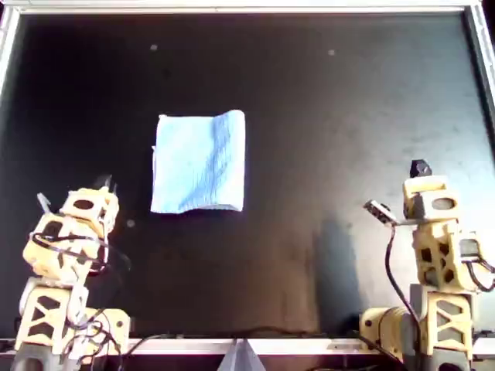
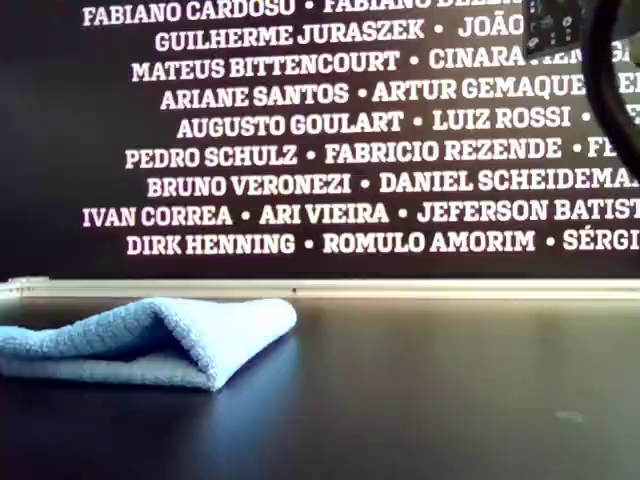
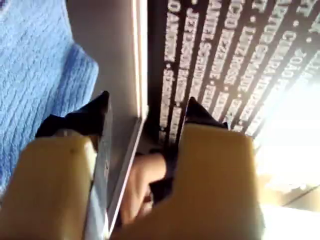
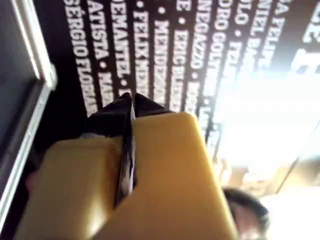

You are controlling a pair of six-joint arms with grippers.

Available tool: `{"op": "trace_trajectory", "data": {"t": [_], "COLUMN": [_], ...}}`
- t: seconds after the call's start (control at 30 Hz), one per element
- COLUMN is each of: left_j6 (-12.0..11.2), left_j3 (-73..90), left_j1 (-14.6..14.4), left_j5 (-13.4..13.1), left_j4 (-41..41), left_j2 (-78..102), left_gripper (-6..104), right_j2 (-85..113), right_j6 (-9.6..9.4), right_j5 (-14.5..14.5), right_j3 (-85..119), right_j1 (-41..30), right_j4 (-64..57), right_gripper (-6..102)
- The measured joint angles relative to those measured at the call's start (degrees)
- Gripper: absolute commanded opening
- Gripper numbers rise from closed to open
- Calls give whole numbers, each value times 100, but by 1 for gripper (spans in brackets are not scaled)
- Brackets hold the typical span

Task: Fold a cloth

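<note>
The light blue cloth [image 1: 199,162] lies folded over on the black table, left of centre in the overhead view. In the exterior view it [image 2: 150,340] sits at the left as a doubled layer with a rounded fold. My first gripper [image 1: 106,184] is open and empty, raised off the table to the lower left of the cloth in the overhead view. Its wrist view [image 3: 147,107] shows the cloth [image 3: 35,75] beside one finger, apart from it. My second gripper [image 1: 420,167] is shut and empty, far from the cloth on the overhead view's right; its wrist view [image 4: 131,100] shows the jaws together.
The black table [image 1: 325,116] has a pale raised rim [image 1: 247,8] along its edges. A dark wall with white printed names [image 2: 340,150] stands behind the table. The arm bases [image 1: 69,317] [image 1: 433,317] sit at the near edge.
</note>
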Motion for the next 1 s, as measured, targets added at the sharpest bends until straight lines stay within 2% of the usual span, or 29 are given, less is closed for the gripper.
{"op": "trace_trajectory", "data": {"t": [0.13,0.33,0.43,0.57,0.77,1.0], "left_j6": [0,0,0,0,0,0], "left_j3": [0,0,0,0,0,0], "left_j1": [448,554,606,817,826,826], "left_j5": [18,18,18,35,35,35], "left_j4": [378,914,984,1441,2646,3296], "left_j2": [0,0,0,0,0,0], "left_gripper": [26,-2,-2,-1,-1,-1], "right_j2": [0,0,0,0,0,0], "right_j6": [0,0,0,0,0,0], "right_j5": [-53,-44,-35,-62,-62,0], "right_j3": [0,0,0,0,0,0], "right_j1": [0,-193,-316,-325,-334,-369], "right_j4": [800,2435,2848,3428,4192,4649], "right_gripper": [2,2,2,2,2,2]}}
